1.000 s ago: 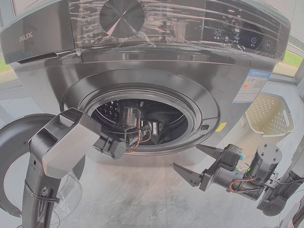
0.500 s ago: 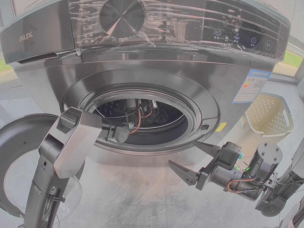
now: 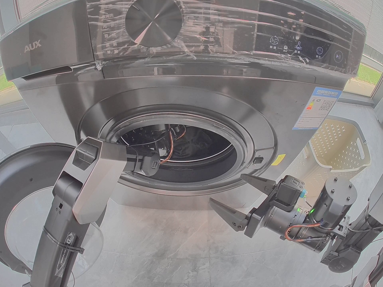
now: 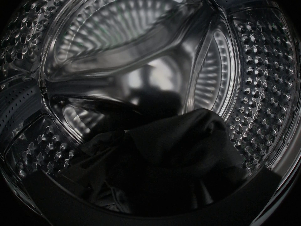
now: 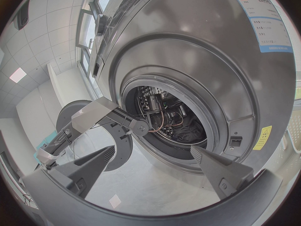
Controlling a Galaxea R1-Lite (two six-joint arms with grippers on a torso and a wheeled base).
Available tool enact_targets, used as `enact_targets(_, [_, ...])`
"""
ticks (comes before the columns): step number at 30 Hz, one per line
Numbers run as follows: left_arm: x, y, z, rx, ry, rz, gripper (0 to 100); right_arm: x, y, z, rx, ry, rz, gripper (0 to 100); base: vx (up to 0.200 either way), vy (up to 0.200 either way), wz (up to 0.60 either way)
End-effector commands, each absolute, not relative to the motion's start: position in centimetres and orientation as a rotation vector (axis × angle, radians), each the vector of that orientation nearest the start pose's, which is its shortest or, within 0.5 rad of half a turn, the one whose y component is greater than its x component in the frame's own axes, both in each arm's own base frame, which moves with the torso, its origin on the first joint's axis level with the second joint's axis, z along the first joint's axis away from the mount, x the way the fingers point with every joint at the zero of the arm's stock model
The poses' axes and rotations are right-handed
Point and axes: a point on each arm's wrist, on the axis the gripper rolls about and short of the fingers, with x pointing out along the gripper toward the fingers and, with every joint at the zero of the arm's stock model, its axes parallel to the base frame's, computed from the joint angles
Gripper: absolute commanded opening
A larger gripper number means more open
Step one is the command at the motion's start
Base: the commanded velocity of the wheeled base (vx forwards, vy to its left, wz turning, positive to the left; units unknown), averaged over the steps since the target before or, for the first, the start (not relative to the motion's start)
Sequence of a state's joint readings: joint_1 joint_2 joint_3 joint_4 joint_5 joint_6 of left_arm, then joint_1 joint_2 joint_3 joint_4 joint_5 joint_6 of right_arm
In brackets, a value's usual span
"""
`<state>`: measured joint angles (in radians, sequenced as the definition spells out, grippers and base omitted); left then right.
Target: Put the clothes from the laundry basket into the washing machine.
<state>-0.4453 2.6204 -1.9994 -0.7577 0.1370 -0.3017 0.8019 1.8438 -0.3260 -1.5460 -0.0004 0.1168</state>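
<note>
Clothes [image 4: 175,160] lie dark at the bottom of the drum [image 4: 266,79] near the left end effector, whose grip I can't tell, so cloth might snag and drag out on withdrawal, while the right end effector [image 3: 226,188] hangs wide outside.

The perforated steel drum [image 4: 266,79] of the washing machine curves all around, its ribbed back wall [image 4: 125,47] catching light between raised paddles [image 4: 200,76]. A heap of dark clothes [image 4: 175,160] lies on the drum's low side, touching the wall; it may be more than one garment, too dark to tell.
</note>
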Motion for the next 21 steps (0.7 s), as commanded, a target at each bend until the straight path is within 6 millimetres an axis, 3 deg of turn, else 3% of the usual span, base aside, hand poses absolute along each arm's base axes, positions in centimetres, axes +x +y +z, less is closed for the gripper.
enact_targets(1, [48.5, -23.3, 12.1, -0.301, -0.039, -0.318, 100, 18.6, 19.2, 12.0, 0.119, 0.026, 0.799, 100, 0.0, 0.0, 0.0])
enact_targets(2, [48.5, -23.3, 12.1, -0.301, -0.039, -0.318, 100, 18.6, 19.2, 12.0, 0.119, 0.026, 0.799, 100, 0.0, 0.0, 0.0])
enact_targets(3, [46.1, -22.8, 12.0, -0.215, 0.046, -0.346, 100, 18.6, 19.1, 11.9, 0.118, 0.031, 0.799, 100, 0.0, 0.0, 0.0])
enact_targets(6, [43.2, -23.2, 11.5, -0.15, 0.122, -0.436, 100, 18.7, 19.0, 11.9, 0.119, 0.03, 0.796, 100, 0.0, 0.0, 0.0])
enact_targets(14, [37.8, -22.6, 10.3, -0.028, 0.209, -0.476, 100, 18.6, 18.9, 11.8, 0.115, 0.038, 0.794, 100, 0.0, 0.0, 0.0])
enact_targets(18, [36.5, -22.4, 9.7, -0.009, 0.224, -0.488, 100, 18.5, 18.9, 11.8, 0.116, 0.038, 0.794, 100, 0.0, 0.0, 0.0])
enact_targets(21, [34.0, -22.1, 8.8, 0.024, 0.268, -0.523, 100, 18.5, 18.9, 11.8, 0.115, 0.038, 0.794, 100, 0.0, 0.0, 0.0])
